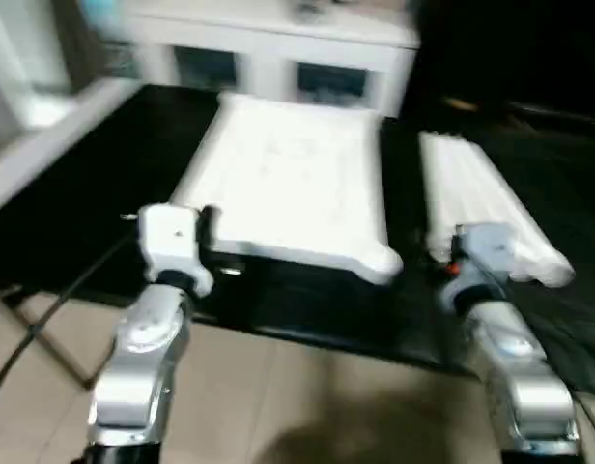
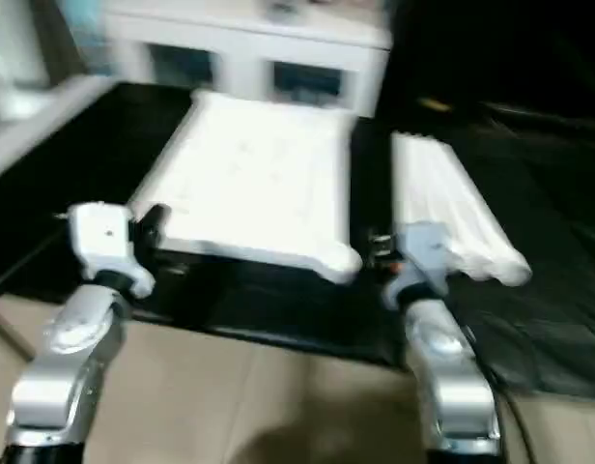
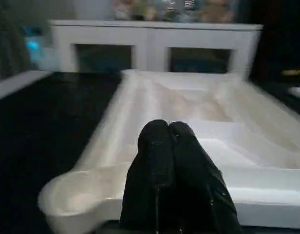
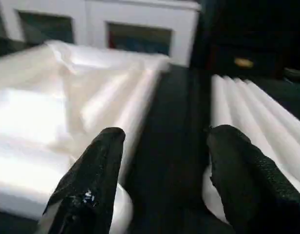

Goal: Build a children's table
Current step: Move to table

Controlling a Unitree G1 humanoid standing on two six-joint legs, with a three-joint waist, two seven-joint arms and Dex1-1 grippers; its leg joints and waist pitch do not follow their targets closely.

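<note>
**Tabletop and legs laid out on the black mat**

I look down over my two silver forearms at a black mat (image 1: 95, 184) spread over a table on the tiled floor (image 1: 307, 406). The white plastic tabletop (image 1: 288, 179) lies in the middle of the mat, underside up, its raised rim and a round corner socket (image 3: 74, 195) showing toward me. Its far edge reaches toward the mat's far edge, where a white glass-door cabinet (image 1: 278, 53) stands.

Toward the mat's right edge, just beside the tabletop with a strip of black between them, the white legs (image 1: 486, 208) lie bundled side by side, running from the near edge toward the far one.

My left gripper (image 3: 168, 127) sits at the tabletop's near-left corner, just short of the socket, its two black fingers pressed together with nothing between them.

My right gripper (image 4: 164, 141) hangs over the black strip near the mat's near edge, fingers spread wide and empty: one finger (image 4: 94, 175) lies toward the tabletop's near-right corner, the other toward the near ends of the legs.
</note>
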